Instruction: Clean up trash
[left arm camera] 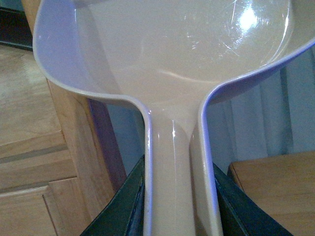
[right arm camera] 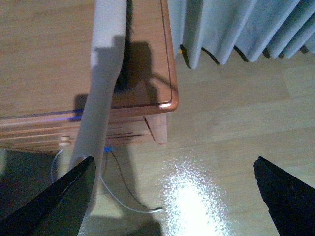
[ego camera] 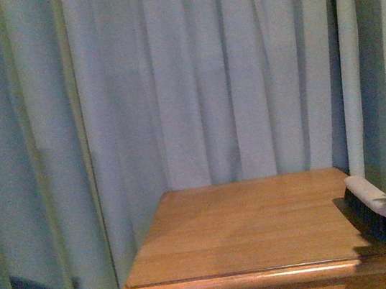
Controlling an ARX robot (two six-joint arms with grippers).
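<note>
Gripping the handle of a pale, glossy dustpan (left arm camera: 172,59), the left gripper (left arm camera: 179,211) has its dark fingers (left arm camera: 118,211) pressed against both sides of the narrow stem. The wide scoop spreads out ahead of the fingertips. A glare spot sits on the scoop's inner surface, and wooden furniture shows past the fingers on either side.

The right gripper (right arm camera: 172,196) stands wide open, its two dark fingers (right arm camera: 59,206) far apart with bare floor (right arm camera: 231,123) between them. A brush (ego camera: 378,215) with a light grey handle and dark bristles lies ahead of this hand. Its handle runs back to one finger and ends right beside it, but the view does not show whether the two touch. Nothing sits between the jaws. The bristle end rests on the wooden table (ego camera: 228,234) close to its corner, and the handle reaches out past the table's edge toward the gripper. Below the table, just ahead of that same finger, a thin white cable (right arm camera: 123,191) trails across the floor. A blue-grey curtain (ego camera: 205,77) hangs behind the table.

The trash appears in none of the three views, so I cannot tell where it lies relative to either hand, or how it looks.
</note>
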